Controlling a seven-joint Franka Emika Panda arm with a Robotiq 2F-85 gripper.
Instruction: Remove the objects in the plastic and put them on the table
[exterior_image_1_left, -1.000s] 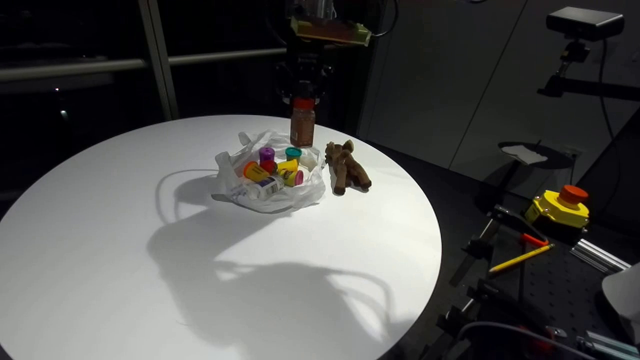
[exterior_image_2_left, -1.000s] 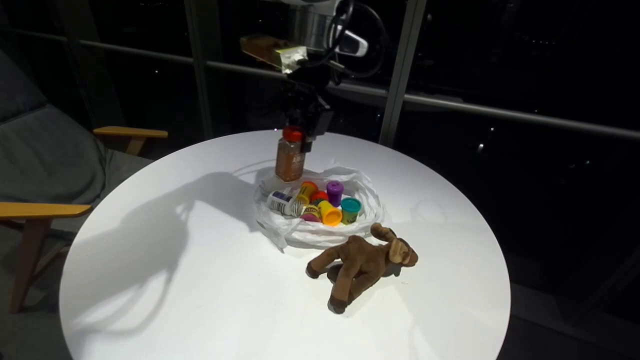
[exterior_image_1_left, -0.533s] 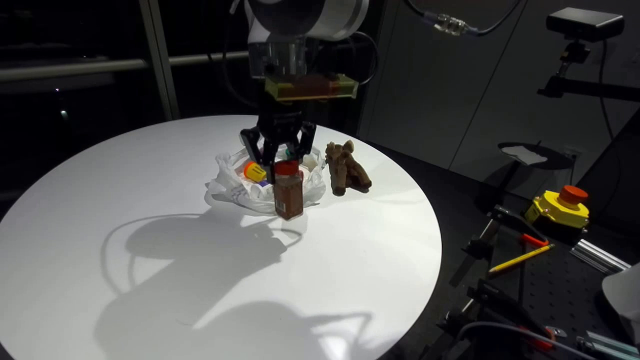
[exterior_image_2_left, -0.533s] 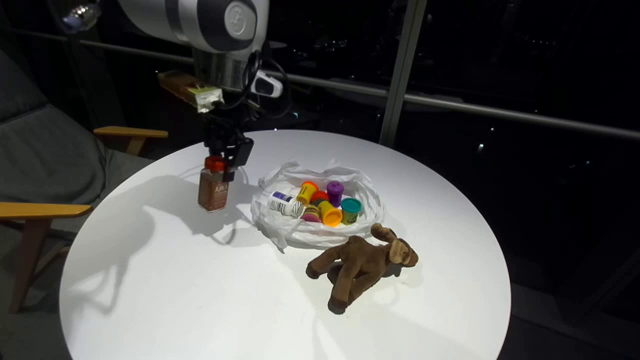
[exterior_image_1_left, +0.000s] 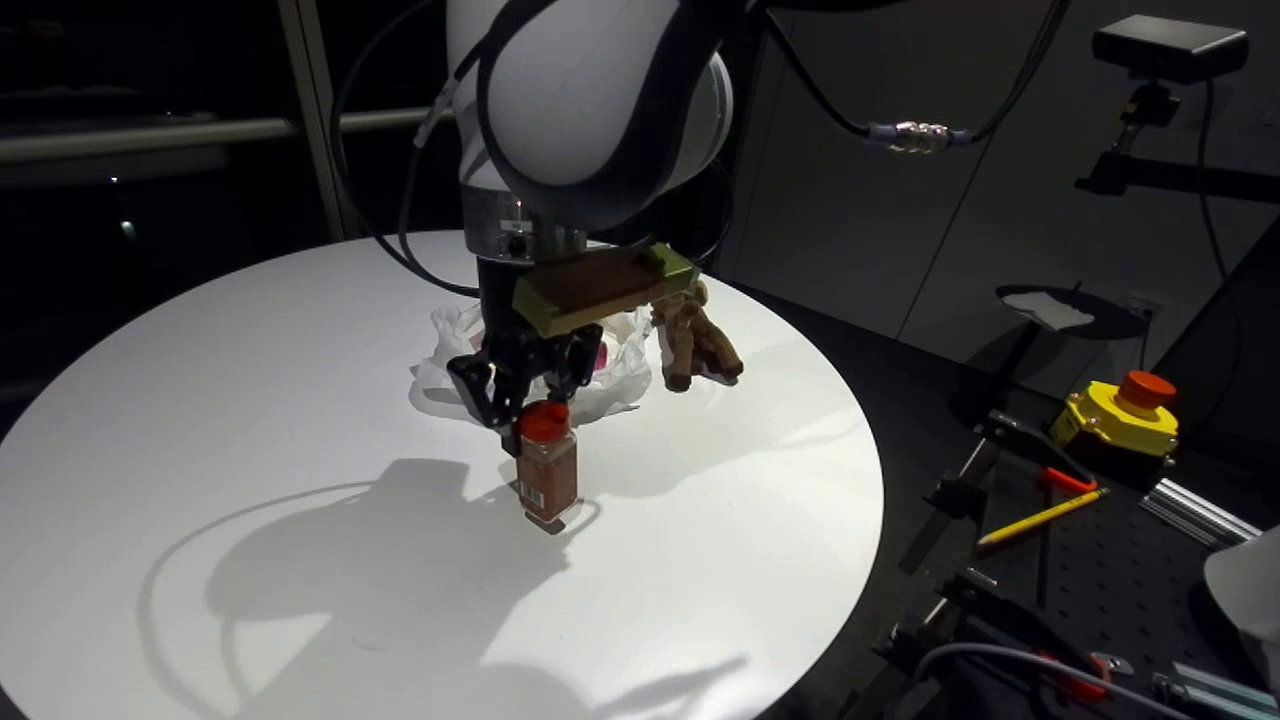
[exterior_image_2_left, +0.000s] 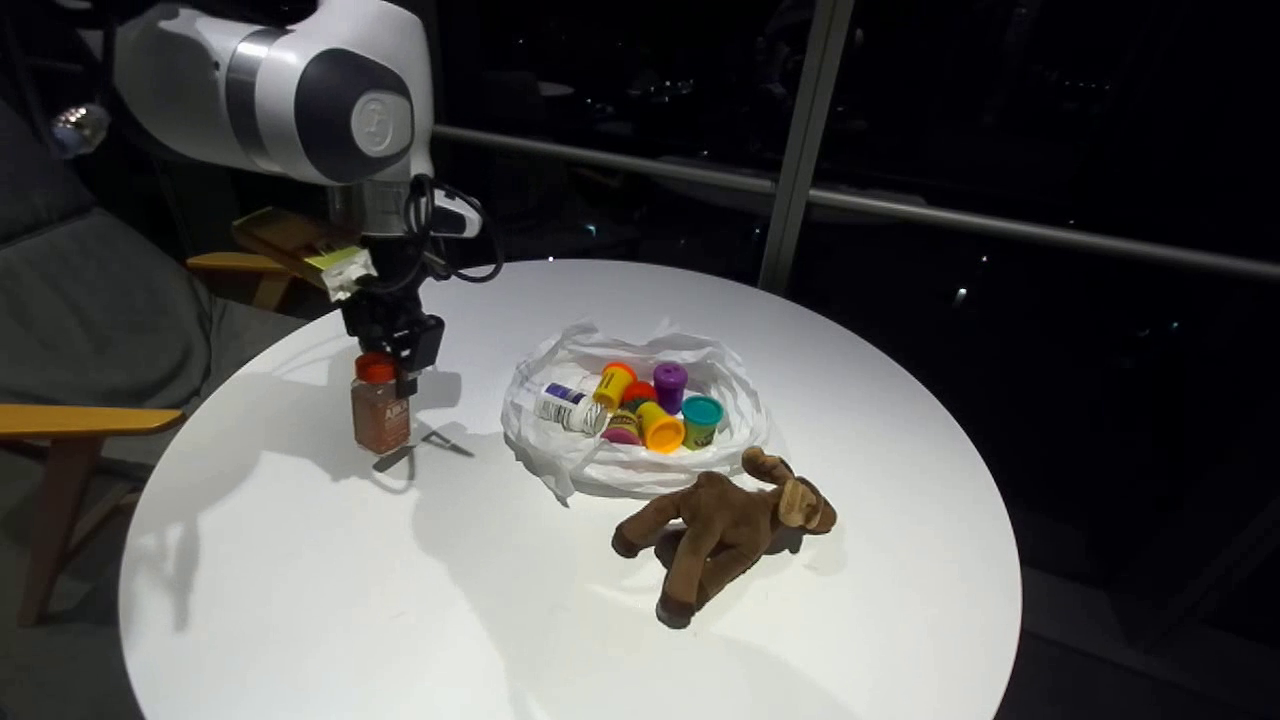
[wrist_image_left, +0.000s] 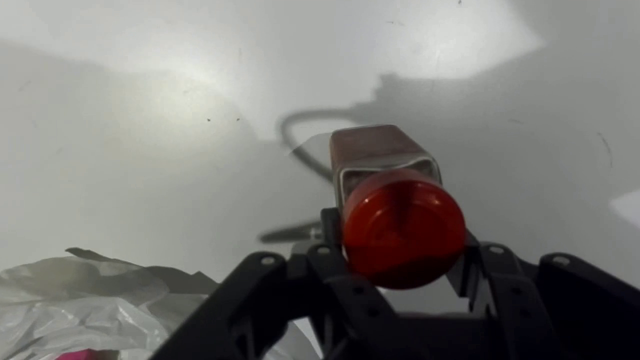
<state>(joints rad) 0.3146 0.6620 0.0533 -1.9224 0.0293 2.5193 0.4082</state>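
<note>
My gripper (wrist_image_left: 400, 231) is shut on the red cap of the brown bottle (exterior_image_1_left: 548, 478), one finger at each side of it. The bottle hangs upright, its base just over or on the white table (exterior_image_2_left: 480, 600); which, I cannot tell. Beside it spreads the plastic bag (exterior_image_2_left: 540, 455), partly behind the gripper in an exterior view. Inside lie a purple cup (exterior_image_2_left: 670, 388), a yellow-orange cup (exterior_image_2_left: 660, 430), a teal-lidded cup (exterior_image_2_left: 702, 420), an orange-lidded cup (exterior_image_2_left: 613, 386), a small red item (exterior_image_2_left: 640, 393), a pink-lidded cup (exterior_image_2_left: 622, 428) and a white labelled container (exterior_image_2_left: 570, 408).
A brown plush animal (exterior_image_2_left: 720, 525) lies on the table next to the bag. An armchair (exterior_image_2_left: 100, 300) stands close to the table's edge. Near the table in an exterior view is a dark equipment stand with a yellow and red button box (exterior_image_1_left: 1118, 418).
The gripper has carried the bottle away from above the bag and lowered it close to the bare tabletop. The bag's edge has shifted slightly; the plush animal has stayed put.
</note>
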